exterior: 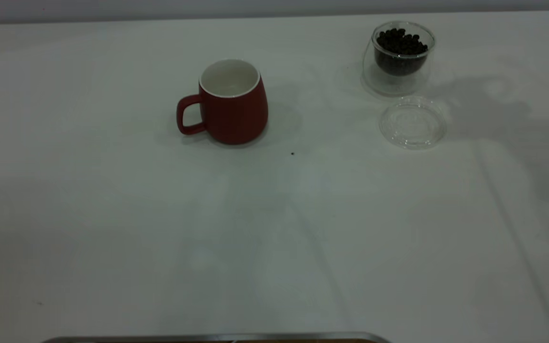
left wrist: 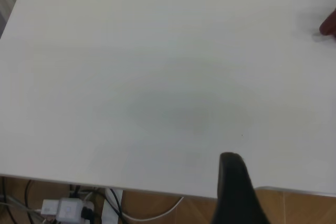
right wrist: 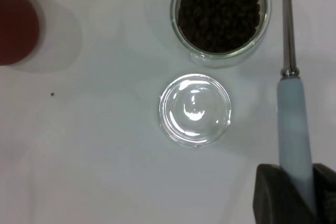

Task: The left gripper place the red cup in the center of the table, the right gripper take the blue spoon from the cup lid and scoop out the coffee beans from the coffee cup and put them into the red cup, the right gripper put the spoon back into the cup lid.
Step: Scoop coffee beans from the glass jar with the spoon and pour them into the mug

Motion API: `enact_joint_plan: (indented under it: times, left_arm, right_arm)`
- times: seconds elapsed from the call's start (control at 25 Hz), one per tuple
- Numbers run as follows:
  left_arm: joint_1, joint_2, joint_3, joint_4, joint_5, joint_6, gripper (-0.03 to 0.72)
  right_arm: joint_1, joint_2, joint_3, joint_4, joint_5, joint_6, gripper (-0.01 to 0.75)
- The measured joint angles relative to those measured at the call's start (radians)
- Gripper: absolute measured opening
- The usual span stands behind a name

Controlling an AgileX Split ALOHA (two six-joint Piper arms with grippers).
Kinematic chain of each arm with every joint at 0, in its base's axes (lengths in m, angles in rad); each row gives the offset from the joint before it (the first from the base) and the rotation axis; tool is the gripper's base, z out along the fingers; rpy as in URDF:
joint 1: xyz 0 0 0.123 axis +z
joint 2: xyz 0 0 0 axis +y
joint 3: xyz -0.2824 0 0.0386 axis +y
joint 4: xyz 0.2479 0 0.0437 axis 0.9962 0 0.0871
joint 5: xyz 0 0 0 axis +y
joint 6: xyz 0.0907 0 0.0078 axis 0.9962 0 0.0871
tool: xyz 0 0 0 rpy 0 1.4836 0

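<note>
Blue spoon (right wrist: 294, 124) clamped in right claw (right wrist: 296, 195) above table (right wrist: 105, 156).

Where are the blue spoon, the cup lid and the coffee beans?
blue spoon (right wrist: 293, 124), right wrist view, on its pale blue handle.
cup lid (exterior: 413, 123), exterior view, centre of the glass disc.
coffee beans (right wrist: 219, 10), right wrist view, middle of the heap.

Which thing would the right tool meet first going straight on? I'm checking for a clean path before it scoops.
Probably the table. The right tool, shut on the blue spoon, looks down from above; the spoon points just past the coffee cup, beside the cup lid. Height is unclear.
</note>
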Motion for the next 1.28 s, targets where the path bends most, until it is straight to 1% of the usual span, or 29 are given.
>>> enact_joint_plan:
  times: [0.08, 0.2, 0.32, 0.64, 1.0, 1.28]
  left_arm:
    - [0.000, 0.000, 0.000, 0.000, 0.000, 0.000, 0.518]
    - [0.000, 0.000, 0.000, 0.000, 0.000, 0.000, 0.518]
    - [0.000, 0.000, 0.000, 0.000, 0.000, 0.000, 0.518]
    - [0.000, 0.000, 0.000, 0.000, 0.000, 0.000, 0.518]
    - [0.000, 0.000, 0.000, 0.000, 0.000, 0.000, 0.518]
    - [0.000, 0.000, 0.000, 0.000, 0.000, 0.000, 0.518]
  right_arm:
    - [0.000, -0.003, 0.066, 0.031, -0.047, -0.024, 0.116]
    - [0.000, 0.013, 0.123, 0.052, -0.099, -0.057, 0.116]
    - [0.004, 0.049, 0.130, 0.060, -0.121, -0.081, 0.116]
    - [0.038, 0.186, 0.130, 0.062, -0.125, -0.091, 0.116]
    - [0.038, 0.256, 0.014, 0.053, -0.111, -0.043, 0.116]
    - [0.038, 0.312, -0.030, -0.039, -0.094, 0.043, 0.116]
